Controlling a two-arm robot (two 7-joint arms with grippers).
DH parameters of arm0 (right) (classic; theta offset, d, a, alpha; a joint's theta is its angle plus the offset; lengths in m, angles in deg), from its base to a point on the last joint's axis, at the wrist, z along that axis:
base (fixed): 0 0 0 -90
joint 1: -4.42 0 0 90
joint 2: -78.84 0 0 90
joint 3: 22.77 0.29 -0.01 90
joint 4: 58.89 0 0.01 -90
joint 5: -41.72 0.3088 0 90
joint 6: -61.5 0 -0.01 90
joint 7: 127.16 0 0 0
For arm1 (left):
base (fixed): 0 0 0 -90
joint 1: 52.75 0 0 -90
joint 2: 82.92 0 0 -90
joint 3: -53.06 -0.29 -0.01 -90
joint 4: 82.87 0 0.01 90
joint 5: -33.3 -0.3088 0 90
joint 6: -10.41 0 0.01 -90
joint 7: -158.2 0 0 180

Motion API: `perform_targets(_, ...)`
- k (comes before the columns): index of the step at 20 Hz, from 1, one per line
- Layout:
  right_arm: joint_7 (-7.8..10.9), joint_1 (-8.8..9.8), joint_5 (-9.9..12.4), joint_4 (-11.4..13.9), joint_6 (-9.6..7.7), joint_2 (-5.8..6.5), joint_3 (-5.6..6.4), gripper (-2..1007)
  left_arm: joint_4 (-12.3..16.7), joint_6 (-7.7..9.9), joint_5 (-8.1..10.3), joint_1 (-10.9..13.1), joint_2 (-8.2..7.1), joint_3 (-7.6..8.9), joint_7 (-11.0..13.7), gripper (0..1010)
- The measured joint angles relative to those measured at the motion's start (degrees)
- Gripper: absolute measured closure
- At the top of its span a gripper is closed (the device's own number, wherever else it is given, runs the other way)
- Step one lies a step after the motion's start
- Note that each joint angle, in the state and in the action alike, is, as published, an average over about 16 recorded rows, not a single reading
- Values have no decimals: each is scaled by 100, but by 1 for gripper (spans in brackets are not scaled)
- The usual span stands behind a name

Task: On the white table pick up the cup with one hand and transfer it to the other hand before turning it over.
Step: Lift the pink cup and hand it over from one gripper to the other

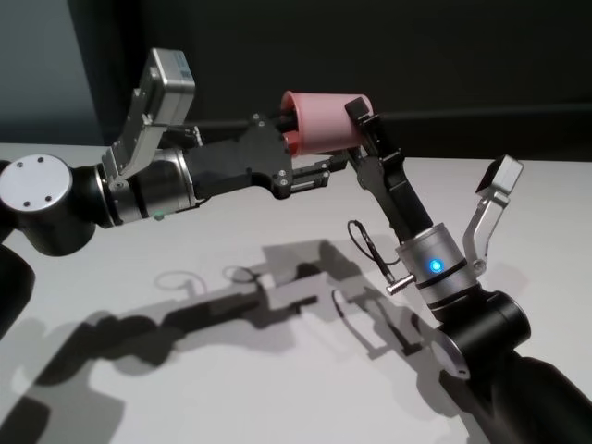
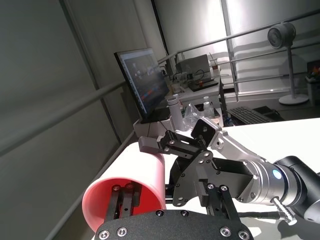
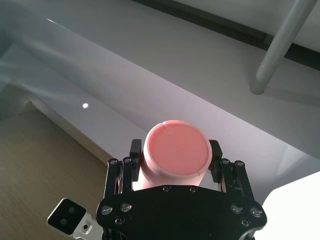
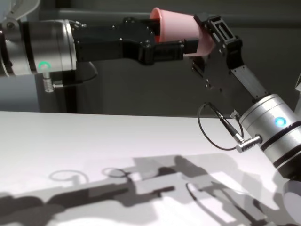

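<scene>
White table (image 1: 231, 370) below, broad and well apart from both arms. Right gripper (image 3: 172, 162) (blue-lit arm) has its fingers clamped on the pink cup (image 1: 324, 120), which lies sideways in mid-air. Left gripper (image 1: 294, 129) reaches one finger inside the rim; its fingers stand apart.

My left gripper (image 1: 319, 148) is black, made of flat plates with small silver screws. Behind it is a thick silver-white wrist with a green light (image 4: 43, 65), a short metal plug and a thin black cable. On this wrist sits a grey camera box (image 1: 166, 79) on a metal bracket. The elbow joint is a round grey cap with small holes. My right gripper (image 1: 363, 125) is also black, with linked bars. Its silver wrist has a blue light (image 1: 435, 266), a looped black cable (image 4: 214, 129) and another bracket with a camera.
</scene>
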Motion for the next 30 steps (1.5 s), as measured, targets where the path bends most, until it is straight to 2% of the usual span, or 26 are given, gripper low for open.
perform_targets(6, 0, 0, 0, 1, 2, 0, 1, 233, 192, 120, 78, 47, -100, -20, -49, 171)
perform_targets(12, -1, 0, 0, 2, 3, 0, 2, 233, 349, 345, 137, 107, -223, -41, -126, 48)
perform_targets(20, -2, 0, 0, 1, 5, 1, 2, 233, 390, 604, 168, 96, -304, -87, -175, 7)
perform_targets(30, -2, 0, 0, -1, 5, 1, 2, 233, 351, 640, 184, 58, -289, -112, -155, 7)
